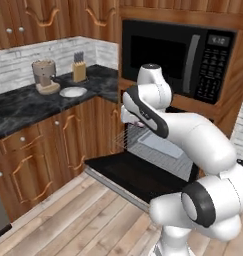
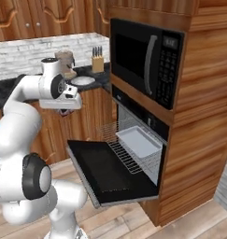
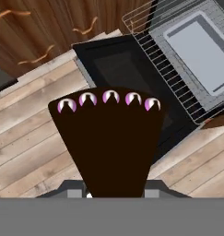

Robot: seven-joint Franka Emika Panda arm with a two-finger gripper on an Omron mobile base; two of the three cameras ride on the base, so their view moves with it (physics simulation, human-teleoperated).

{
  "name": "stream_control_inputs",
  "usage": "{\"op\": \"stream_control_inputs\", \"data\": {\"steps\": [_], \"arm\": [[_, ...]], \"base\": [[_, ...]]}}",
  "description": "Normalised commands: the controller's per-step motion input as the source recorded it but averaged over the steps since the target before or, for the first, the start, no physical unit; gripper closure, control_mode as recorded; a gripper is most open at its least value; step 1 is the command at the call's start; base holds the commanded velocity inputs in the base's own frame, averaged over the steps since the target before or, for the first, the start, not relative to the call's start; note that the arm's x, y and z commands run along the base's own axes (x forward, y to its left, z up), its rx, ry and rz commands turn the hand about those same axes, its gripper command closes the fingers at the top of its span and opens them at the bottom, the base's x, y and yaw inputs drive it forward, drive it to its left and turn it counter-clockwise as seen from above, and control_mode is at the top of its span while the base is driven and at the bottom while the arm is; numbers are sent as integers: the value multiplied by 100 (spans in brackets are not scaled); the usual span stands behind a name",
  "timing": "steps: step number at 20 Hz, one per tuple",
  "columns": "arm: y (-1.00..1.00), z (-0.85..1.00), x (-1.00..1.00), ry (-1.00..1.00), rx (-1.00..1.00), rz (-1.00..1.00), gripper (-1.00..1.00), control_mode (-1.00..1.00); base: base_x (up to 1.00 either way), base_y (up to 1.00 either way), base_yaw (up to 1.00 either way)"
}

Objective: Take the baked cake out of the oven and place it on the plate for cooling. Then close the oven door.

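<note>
Cake slice: dark brown wedge with a row of pale pink-white dabs along its wide edge, pinched by its narrow end in the claw; seen from the hand it hangs over the wooden floor and the near edge of the oven door. From the right base view only a small dark bit shows under the claw, probably the same slice, though it is too small to be sure.

Claw: pressed in on the slice, raised at about counter height, out in front of the lower cabinets and to the left of the oven.

Oven door: dropped fully open, lying flat, black glass face up.

Wire rack: pulled partway out over the door. Pale grey baking tray sits on it, inside the oven mouth.

Plate: white, round, on the dark stone counter, well apart from the claw.

Coffee grinder: tan, just beside the plate on its left.

Knife block: wooden, behind the plate toward the corner.

Microwave: black, built in above the oven.
</note>
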Motion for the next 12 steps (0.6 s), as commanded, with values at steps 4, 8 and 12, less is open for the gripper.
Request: {"op": "stream_control_inputs", "data": {"steps": [4,8,12], "arm": [[0,0,0,0,0,0,100,100],[0,0,0,0,0,0,100,100],[0,0,0,0,0,0,100,100]], "base": [[15,100,-10],[66,100,-23],[87,86,-31]]}}
